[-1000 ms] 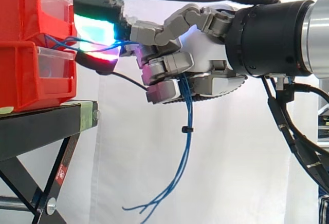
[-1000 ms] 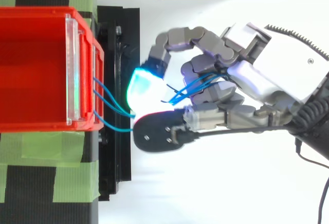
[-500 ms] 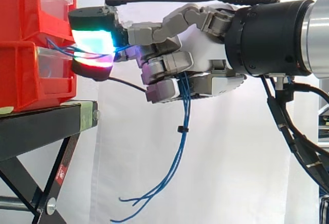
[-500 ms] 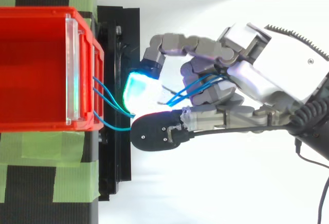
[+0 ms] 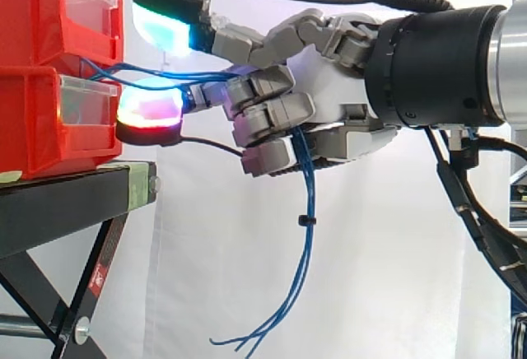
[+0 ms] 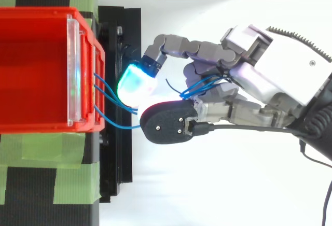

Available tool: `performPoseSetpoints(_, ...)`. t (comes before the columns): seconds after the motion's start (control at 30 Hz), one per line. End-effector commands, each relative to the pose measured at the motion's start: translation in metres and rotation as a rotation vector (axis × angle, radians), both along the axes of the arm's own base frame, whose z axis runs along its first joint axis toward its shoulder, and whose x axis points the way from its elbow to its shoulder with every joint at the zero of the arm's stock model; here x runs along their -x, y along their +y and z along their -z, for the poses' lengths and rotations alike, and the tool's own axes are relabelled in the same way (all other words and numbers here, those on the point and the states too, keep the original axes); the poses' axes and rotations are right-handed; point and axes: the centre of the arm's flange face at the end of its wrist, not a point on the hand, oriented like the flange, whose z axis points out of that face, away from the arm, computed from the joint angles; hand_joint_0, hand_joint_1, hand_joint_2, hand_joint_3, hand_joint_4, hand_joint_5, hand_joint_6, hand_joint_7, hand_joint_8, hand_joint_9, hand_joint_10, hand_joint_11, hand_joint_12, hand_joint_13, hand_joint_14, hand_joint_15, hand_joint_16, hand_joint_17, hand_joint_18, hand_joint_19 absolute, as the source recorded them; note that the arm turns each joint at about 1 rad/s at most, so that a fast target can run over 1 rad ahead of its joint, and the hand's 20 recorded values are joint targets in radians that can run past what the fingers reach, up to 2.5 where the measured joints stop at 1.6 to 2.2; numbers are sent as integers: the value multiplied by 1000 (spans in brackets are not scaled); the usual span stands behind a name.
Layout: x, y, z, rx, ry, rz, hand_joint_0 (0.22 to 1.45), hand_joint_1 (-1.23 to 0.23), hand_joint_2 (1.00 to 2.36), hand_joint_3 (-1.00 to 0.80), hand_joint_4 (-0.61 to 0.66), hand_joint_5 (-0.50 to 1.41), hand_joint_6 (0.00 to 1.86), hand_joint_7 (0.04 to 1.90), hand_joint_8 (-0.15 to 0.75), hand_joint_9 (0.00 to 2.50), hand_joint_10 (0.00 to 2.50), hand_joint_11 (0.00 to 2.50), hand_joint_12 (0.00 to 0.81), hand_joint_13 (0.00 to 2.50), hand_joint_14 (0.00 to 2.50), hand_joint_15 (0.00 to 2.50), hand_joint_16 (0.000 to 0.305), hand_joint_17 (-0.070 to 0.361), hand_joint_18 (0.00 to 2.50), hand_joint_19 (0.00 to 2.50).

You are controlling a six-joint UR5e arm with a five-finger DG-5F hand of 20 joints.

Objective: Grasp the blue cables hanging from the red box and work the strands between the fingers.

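Observation:
Blue cables [image 5: 169,73] run from the front of the red box [image 5: 49,120] to my hand [image 5: 329,87], pass through it and hang down in a bundle [image 5: 303,244] to frayed ends. The hand's lower fingers are curled round the strands. Its two glowing pads have parted: a cyan-green one [image 5: 165,23] stands above the cables and a red one [image 5: 151,112] below, with the strands running between them. From above, the cables [image 6: 111,99] leave the red box [image 6: 36,70] toward the hand [image 6: 259,81], under the cyan pad [image 6: 136,83].
Two red bins are stacked on a black stand [image 5: 74,198] with green tape [image 6: 72,182] on its top. A white curtain hangs behind. Open space lies below the hand, where the cable ends dangle.
The two glowing pads, pressed together half a second ago, have spread apart, one rising and one dropping. The hanging bundle has swung slightly to the right.

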Motion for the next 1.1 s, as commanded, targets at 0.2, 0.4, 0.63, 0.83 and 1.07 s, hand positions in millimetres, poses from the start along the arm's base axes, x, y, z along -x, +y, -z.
performPoseSetpoints(0.2,1,5,1,22,24,-26,777,-693,1000,-1000,232,73,441,1293,350,908,2500,1993,431,1023,2500,1295,63,142,1391,1652)
performPoseSetpoints(0.4,0,5,1,24,27,-36,890,-731,1009,-747,227,-105,900,1115,350,908,2500,1993,431,1023,2500,1295,63,142,1391,1652)
performPoseSetpoints(0.63,0,5,0,23,24,-36,887,-563,1013,-634,227,-63,975,1095,350,908,2500,1993,431,1023,2500,1295,63,142,1391,1652)
performPoseSetpoints(0.83,0,5,0,22,23,-34,791,-509,1007,-816,249,46,659,1211,350,908,2500,1993,431,1023,2500,1295,63,142,1391,1652)
performPoseSetpoints(1.07,0,4,0,22,23,-33,728,-513,1004,-893,251,68,540,1259,350,908,2500,1993,431,1023,2500,1295,63,142,1391,1652)
